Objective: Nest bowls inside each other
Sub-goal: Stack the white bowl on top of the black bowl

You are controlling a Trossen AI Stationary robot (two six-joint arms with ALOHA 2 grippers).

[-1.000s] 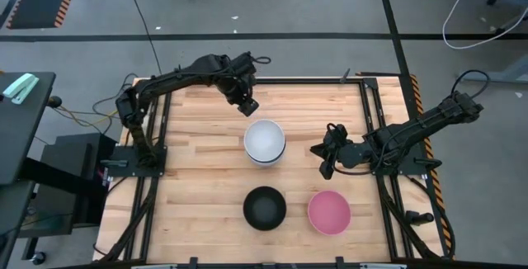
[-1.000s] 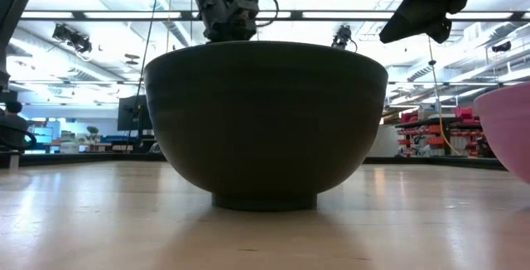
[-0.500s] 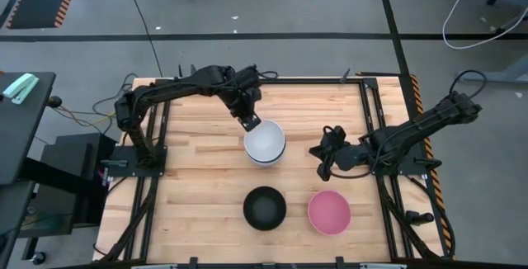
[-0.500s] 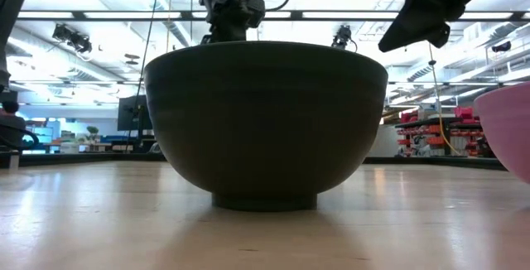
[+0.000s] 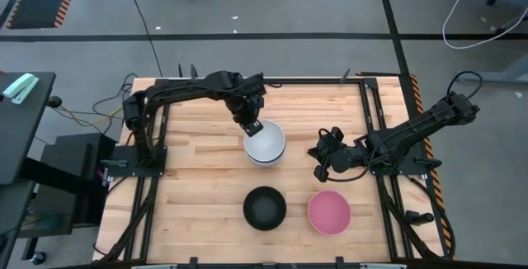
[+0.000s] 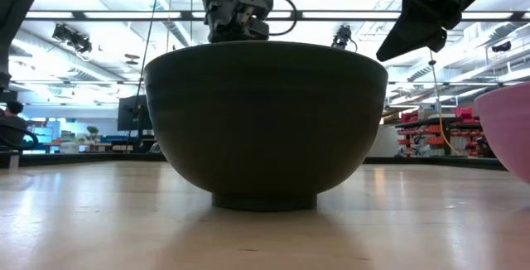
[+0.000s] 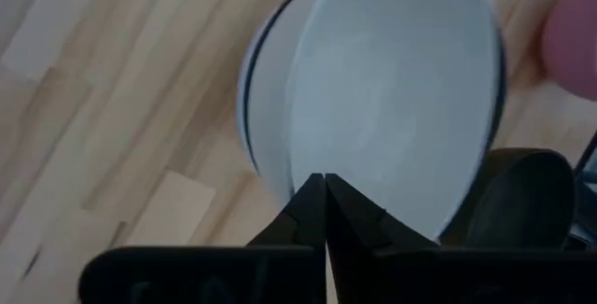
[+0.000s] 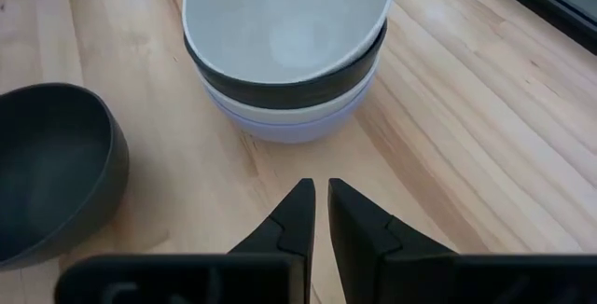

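A stack of several nested bowls [image 5: 265,143] stands mid-table: a white bowl [image 8: 280,15] on top, a black one [image 8: 280,88] under it, then white, with lavender-blue [image 8: 289,129] at the bottom. My left gripper [image 5: 253,127] is shut at the stack's far-left rim. A lone black bowl [image 5: 264,208] and a pink bowl [image 5: 329,212] sit upright nearer the front edge. My right gripper [image 8: 320,192] hovers right of the stack, its fingers a narrow gap apart with nothing between them. My left gripper has its shut fingertips [image 7: 324,185] at the top white bowl's rim [image 7: 280,178], on the stack's far-left side. The fingers slant down from the far left. Whether they press on the rim I cannot tell. The white bowl sits slightly tilted in the stack.
The lone black bowl [image 6: 265,121] fills the low view, and the pink bowl [image 6: 509,129] shows at that view's right edge. Bare wood lies left of the stack and along the far edge. Black frame rails [image 5: 375,112] border the table's sides.
My left gripper has come from the table's far side toward the stack and down to the white bowl's far-left rim, and its fingers have shut. The bowls have stayed where they were.
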